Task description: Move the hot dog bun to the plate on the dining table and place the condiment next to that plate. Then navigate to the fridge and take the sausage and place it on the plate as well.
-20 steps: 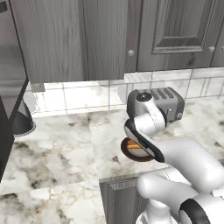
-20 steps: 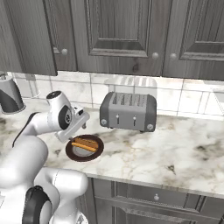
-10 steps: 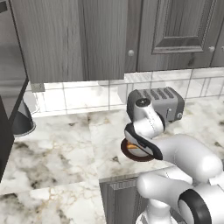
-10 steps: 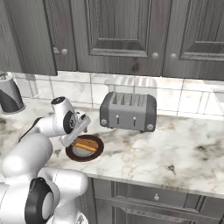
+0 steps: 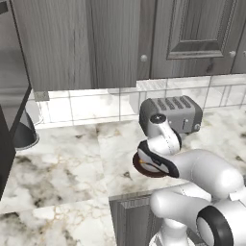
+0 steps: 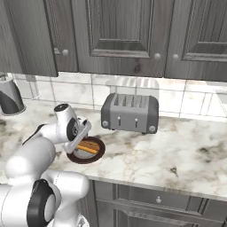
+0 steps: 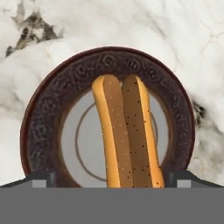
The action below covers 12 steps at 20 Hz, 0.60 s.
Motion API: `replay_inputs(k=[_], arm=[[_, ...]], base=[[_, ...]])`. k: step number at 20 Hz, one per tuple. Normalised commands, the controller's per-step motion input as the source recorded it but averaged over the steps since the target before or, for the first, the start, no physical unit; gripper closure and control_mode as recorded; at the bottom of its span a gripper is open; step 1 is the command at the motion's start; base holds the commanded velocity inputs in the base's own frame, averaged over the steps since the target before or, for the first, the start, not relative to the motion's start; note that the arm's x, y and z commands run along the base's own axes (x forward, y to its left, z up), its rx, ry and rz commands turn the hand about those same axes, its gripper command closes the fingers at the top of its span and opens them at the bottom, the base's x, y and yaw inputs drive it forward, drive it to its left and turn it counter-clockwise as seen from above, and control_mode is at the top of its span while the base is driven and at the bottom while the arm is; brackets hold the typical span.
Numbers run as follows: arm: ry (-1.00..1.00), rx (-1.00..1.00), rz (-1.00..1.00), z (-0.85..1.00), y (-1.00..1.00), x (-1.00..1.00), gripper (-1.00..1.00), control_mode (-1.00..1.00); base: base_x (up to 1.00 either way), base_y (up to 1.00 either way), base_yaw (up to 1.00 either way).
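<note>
The tan-orange oblong hot dog bun (image 7: 128, 131) lies on a dark brown round plate (image 7: 41, 113) on the marble counter, at eight o'clock from the grey toaster (image 6: 130, 113). The gripper (image 7: 109, 180), fingertips spread wide either side of the bun, has dropped lower over it than before.

Tan split hot dog bun (image 7: 127, 131) lies on dark brown plate (image 7: 43, 118).

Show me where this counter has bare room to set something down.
Bare marble lies right of the toaster and along the front edge there, and between the kettle and the dark brown plate. It is crowded at that plate, where the hot dog bun and gripper sit.
</note>
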Motion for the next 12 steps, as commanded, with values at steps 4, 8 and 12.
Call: replay_inputs(k=[4, 8, 12], arm=[[0.0, 0.0, 0.06, -0.15, -0.03, 0.13, -1.0, -1.0], [0.0, 0.0, 0.03, -0.08, -0.03, 0.23, -1.0, -1.0], [0.0, 0.0, 0.02, -0.12, -0.02, 0.18, -1.0, -1.0]], base=[[0.0, 0.0, 0.0], [0.0, 0.0, 0.0], [0.0, 0.0, 0.0]])
